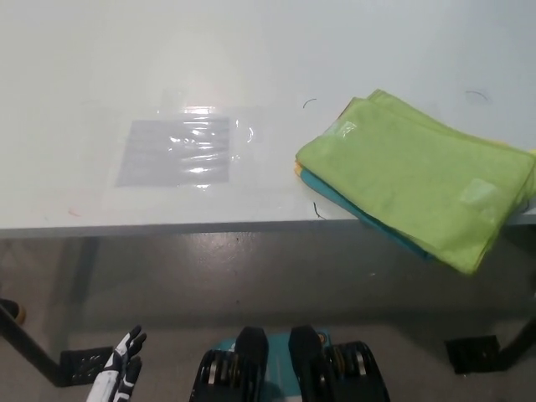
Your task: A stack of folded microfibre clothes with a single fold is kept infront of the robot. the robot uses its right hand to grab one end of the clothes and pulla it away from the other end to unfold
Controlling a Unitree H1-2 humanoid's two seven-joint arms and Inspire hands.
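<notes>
A stack of folded microfibre cloths lies on the right part of the white table, overhanging the front edge. The top cloth is lime green; a blue cloth and a yellow edge peek out beneath it. My white left hand hangs low at the bottom left, below the table edge, with its fingers spread and nothing in it. My black right hand is out of view.
A clear plastic sheet is taped flat on the table left of the stack. The table's front edge runs across the middle of the picture. Black table feet stand on the grey floor.
</notes>
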